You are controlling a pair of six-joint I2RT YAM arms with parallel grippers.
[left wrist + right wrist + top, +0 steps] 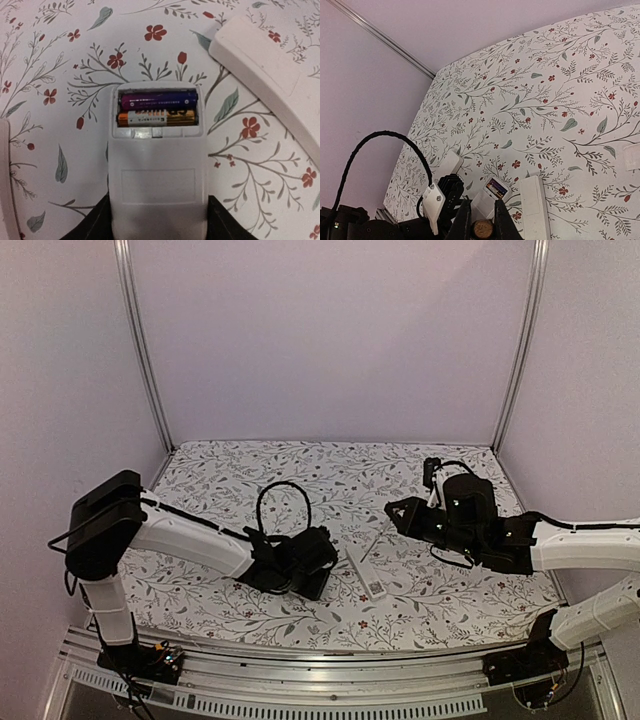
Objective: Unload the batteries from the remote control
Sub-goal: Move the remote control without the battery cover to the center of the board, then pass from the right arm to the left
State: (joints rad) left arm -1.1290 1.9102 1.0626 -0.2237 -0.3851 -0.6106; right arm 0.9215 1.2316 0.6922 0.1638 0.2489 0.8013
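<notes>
Enclosure of plain pale walls stood around the remote control, with a floral tablecloth beneath it. Left gripper clasped its two sides; right gripper was shut, well apart to its right, contents not discernible. Batteries, one purple and one orange, lay in its open compartment. Judgement: steady the remote, then lever one cell's end upward.
</notes>
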